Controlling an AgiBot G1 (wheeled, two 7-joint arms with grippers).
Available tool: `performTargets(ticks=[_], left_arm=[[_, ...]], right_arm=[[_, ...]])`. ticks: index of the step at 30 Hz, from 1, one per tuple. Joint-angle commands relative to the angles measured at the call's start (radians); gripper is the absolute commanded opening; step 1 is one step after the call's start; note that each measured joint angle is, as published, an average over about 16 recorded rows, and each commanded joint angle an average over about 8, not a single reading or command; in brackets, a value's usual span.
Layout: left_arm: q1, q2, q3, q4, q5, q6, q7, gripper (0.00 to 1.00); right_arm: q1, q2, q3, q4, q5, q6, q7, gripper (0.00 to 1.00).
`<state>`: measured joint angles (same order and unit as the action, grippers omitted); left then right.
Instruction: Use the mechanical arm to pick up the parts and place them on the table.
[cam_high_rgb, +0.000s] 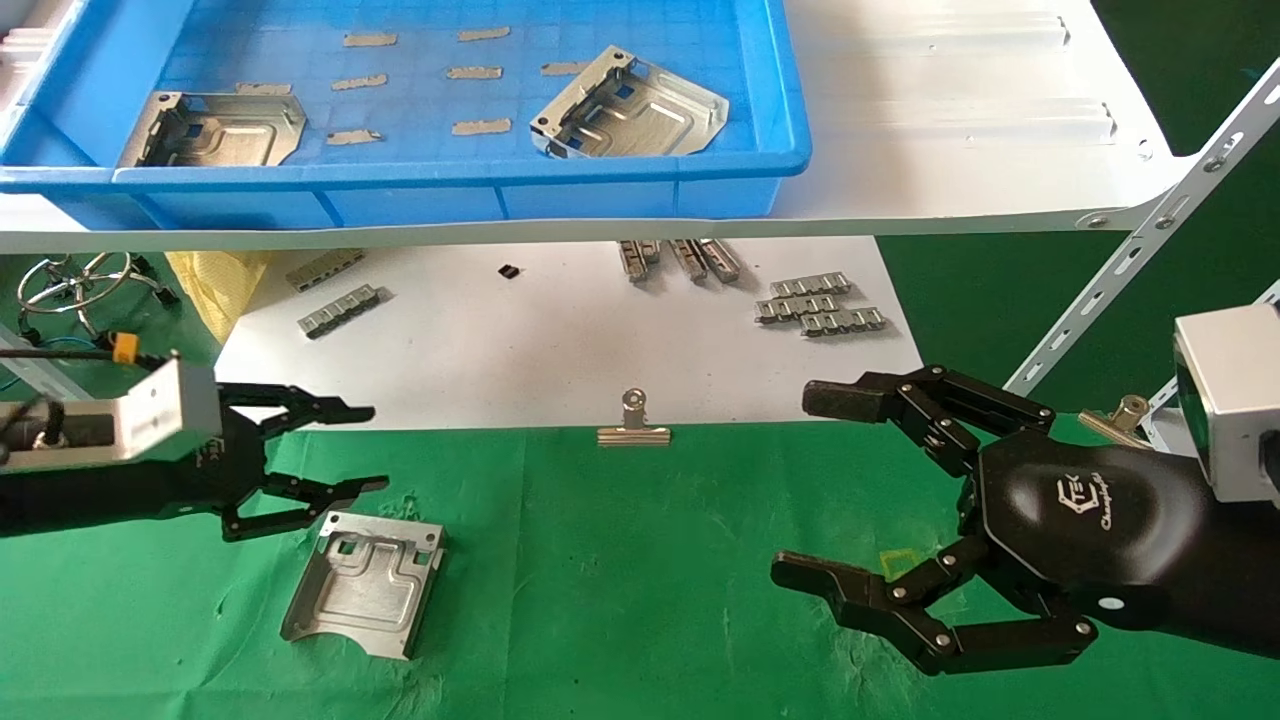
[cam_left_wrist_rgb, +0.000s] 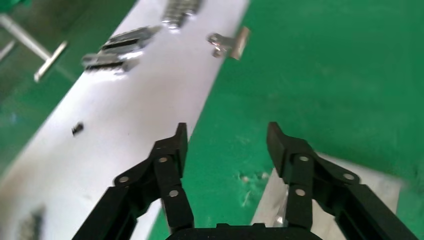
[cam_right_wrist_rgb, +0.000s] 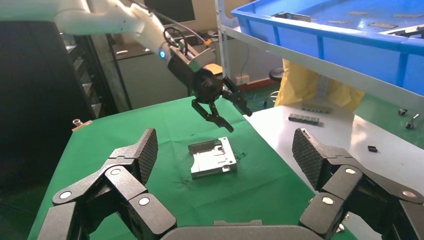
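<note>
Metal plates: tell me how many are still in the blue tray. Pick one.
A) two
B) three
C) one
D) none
A: the head view shows two metal plates in the blue tray, one near its left end and one toward its right, while a third plate lies on the green table just below the open left gripper.
</note>
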<state>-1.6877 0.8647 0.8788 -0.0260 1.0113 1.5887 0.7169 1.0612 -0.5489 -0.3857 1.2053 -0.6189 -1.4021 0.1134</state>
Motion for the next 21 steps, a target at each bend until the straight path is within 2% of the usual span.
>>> performTargets(ticks=[1, 6, 13, 21], left_arm=[[0.014, -0.004, -0.020, 0.017, -0.032, 0.001, -0.058, 1.00], [0.032, -0.003, -0.037, 0.030, -0.059, 0.004, -0.090, 1.00], [0.030, -0.005, -0.033, 0.014, -0.050, 0.002, -0.080, 1.00], [0.085, -0.029, -0.087, -0.107, -0.071, -0.007, -0.157, 1.00]], right_arm=[[0.000, 0.000, 0.000, 0.000, 0.000, 0.000, 0.000, 1.00], [0.000, 0.000, 0.000, 0.000, 0.000, 0.000, 0.000, 1.00], [0.000, 0.000, 0.000, 0.000, 0.000, 0.000, 0.000, 1.00], [0.000, 0.000, 0.000, 0.000, 0.000, 0.000, 0.000, 1.00]])
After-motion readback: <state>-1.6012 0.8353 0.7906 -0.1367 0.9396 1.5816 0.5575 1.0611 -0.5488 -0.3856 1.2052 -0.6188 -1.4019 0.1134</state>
